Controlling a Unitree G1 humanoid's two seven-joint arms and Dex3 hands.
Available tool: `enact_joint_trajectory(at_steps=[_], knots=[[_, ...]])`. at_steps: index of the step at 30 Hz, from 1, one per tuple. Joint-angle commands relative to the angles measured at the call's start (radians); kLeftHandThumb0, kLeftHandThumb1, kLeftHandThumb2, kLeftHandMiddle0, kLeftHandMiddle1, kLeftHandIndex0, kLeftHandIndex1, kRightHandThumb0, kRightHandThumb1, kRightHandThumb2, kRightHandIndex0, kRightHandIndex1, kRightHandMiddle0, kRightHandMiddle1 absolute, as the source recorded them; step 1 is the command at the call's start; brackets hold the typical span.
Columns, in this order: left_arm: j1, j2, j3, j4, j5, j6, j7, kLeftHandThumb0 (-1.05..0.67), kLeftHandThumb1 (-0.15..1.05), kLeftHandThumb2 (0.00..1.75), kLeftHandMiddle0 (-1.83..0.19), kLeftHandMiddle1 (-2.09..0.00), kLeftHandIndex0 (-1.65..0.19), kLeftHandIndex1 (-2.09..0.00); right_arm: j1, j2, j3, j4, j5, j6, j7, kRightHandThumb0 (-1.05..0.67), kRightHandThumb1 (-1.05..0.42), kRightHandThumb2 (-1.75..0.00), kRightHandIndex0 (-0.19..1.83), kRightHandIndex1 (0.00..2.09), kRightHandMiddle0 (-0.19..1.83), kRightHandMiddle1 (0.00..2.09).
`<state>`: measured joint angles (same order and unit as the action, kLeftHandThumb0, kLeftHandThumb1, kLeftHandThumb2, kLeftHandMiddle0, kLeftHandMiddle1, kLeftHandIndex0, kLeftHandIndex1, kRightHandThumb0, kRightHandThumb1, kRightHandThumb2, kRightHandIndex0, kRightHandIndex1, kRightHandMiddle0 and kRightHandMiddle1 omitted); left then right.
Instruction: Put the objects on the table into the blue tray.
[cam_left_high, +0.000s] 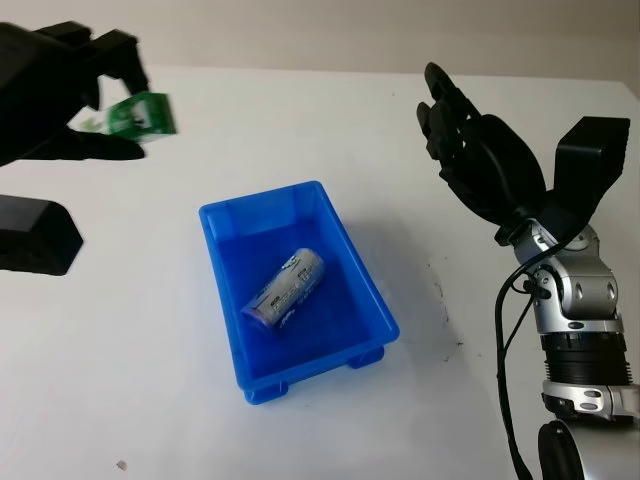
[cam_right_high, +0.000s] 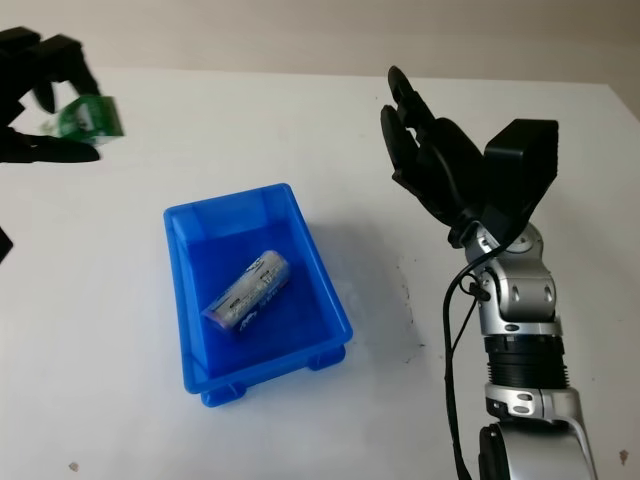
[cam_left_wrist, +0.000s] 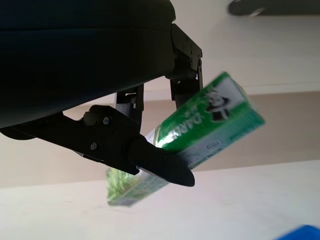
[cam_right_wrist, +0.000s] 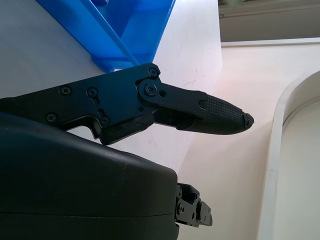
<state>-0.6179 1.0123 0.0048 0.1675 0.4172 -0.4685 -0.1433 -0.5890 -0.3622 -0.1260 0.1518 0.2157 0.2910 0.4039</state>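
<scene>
The green box (cam_left_wrist: 200, 127) is pinched in the left hand (cam_left_high: 70, 95), held in the air above the counter (cam_left_high: 120, 380), up and to the left of the blue tray (cam_left_high: 375, 300). It looks light and stiff, a thin carton that could crush or slip, best held across its broad faces. A white tube (cam_left_high: 285, 288) already lies in the tray. The right hand (cam_right_high: 430, 160) is open, raised beside the tray.

The black left hand (cam_left_high: 70, 95) is gripping a green box (cam_left_high: 140, 113) showing white lettering and a dark figure. Below and right of it, the blue tray (cam_left_high: 372, 300) is holding a white-and-blue printed tube (cam_left_high: 285, 288). The black right hand (cam_left_high: 470, 140) is showing over the white table (cam_left_high: 150, 380).
</scene>
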Motion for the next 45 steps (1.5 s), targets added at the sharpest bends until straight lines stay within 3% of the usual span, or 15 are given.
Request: enact_joint_trajectory(at_steps=[1, 9, 13, 19, 25, 33, 35, 36, 37, 38, 40, 42, 45], knots=[[-0.018, -0.019, 0.008, -0.030, -0.018, -0.005, -0.023, -0.36, 0.98, 0.05, -0.44, -1.61, -0.42, -1.51, -0.003, 0.003, -0.004, -0.014, 0.006, 0.001, -0.004, -0.70, -1.05, -0.65, -0.19, 0.00, -0.19, 0.00], [-0.052, -0.138, -0.043, -0.104, -0.034, -0.041, -0.112, -0.40, 1.00, 0.06, -0.40, -1.85, -0.36, -1.68, 0.009, 0.005, -0.004, -0.030, 0.009, 0.008, -0.010, -0.68, -1.05, -0.67, -0.19, 0.00, -0.19, 0.00], [-0.051, -0.180, -0.074, -0.117, -0.052, -0.050, -0.175, -0.39, 1.00, 0.05, -0.41, -1.86, -0.34, -1.72, 0.014, 0.012, -0.007, -0.040, 0.014, 0.018, -0.018, -0.67, -1.05, -0.67, -0.19, 0.00, -0.19, 0.00], [-0.052, -0.246, -0.109, -0.082, -0.081, -0.100, -0.227, -0.37, 0.99, 0.05, -0.33, -2.08, -0.26, -1.79, 0.025, 0.007, -0.002, -0.048, 0.007, 0.015, -0.017, -0.68, -1.05, -0.68, -0.19, 0.00, -0.19, 0.00], [-0.052, -0.279, -0.132, -0.049, -0.048, -0.148, -0.232, -0.41, 0.98, 0.05, -0.34, -2.08, -0.26, -1.89, 0.026, 0.012, -0.009, -0.048, 0.019, 0.026, -0.020, -0.67, -1.05, -0.68, -0.19, 0.00, -0.19, 0.00], [-0.045, -0.292, -0.134, -0.046, -0.027, -0.164, -0.236, -0.39, 0.97, 0.05, -0.35, -1.99, -0.30, -1.84, 0.029, 0.003, -0.008, -0.057, 0.020, 0.038, -0.020, -0.68, -1.05, -0.67, -0.19, 0.00, -0.19, 0.00], [-0.039, -0.280, -0.135, -0.062, -0.007, -0.140, -0.253, -0.41, 0.98, 0.06, -0.28, -1.96, -0.24, -1.78, 0.028, 0.004, -0.009, -0.052, 0.021, 0.032, -0.018, -0.68, -1.05, -0.67, -0.19, 0.00, -0.19, 0.00], [-0.039, -0.264, -0.139, -0.081, 0.009, -0.118, -0.281, -0.44, 1.00, 0.06, -0.20, -1.77, -0.14, -1.65, 0.027, 0.005, -0.009, -0.051, 0.019, 0.031, -0.020, -0.68, -1.05, -0.67, -0.19, 0.00, -0.19, 0.00], [-0.039, -0.247, -0.143, -0.104, 0.025, -0.089, -0.315, -0.50, 1.03, 0.10, -0.13, -1.22, -0.02, -1.32, 0.027, 0.005, -0.009, -0.049, 0.018, 0.028, -0.019, -0.68, -1.05, -0.67, -0.19, 0.00, -0.19, 0.00], [-0.037, -0.234, -0.144, -0.128, 0.032, -0.058, -0.350, -0.53, 1.04, 0.11, -0.18, -0.79, -0.01, -1.04, 0.026, 0.004, -0.008, -0.049, 0.016, 0.028, -0.020, -0.67, -1.05, -0.67, -0.19, 0.00, -0.19, 0.00], [-0.031, -0.215, -0.144, -0.176, 0.053, 0.004, -0.410, -0.62, 1.05, 0.16, -0.13, -0.21, -0.06, -0.40, 0.025, 0.003, -0.004, -0.046, 0.011, 0.021, -0.019, -0.67, -1.05, -0.67, -0.19, 0.00, -0.19, 0.00], [-0.026, -0.204, -0.143, -0.211, 0.060, 0.053, -0.455, -0.69, 1.05, 0.22, -0.03, -0.07, -0.04, -0.18, 0.024, 0.004, -0.003, -0.043, 0.009, 0.014, -0.016, -0.67, -1.05, -0.67, -0.19, 0.00, -0.19, 0.00], [-0.022, -0.196, -0.142, -0.256, 0.062, 0.129, -0.515, -0.77, 1.05, 0.28, 0.12, -0.02, 0.03, -0.06, 0.021, 0.004, -0.003, -0.034, 0.007, 0.005, -0.011, -0.67, -1.05, -0.67, -0.19, 0.00, -0.19, 0.00]])
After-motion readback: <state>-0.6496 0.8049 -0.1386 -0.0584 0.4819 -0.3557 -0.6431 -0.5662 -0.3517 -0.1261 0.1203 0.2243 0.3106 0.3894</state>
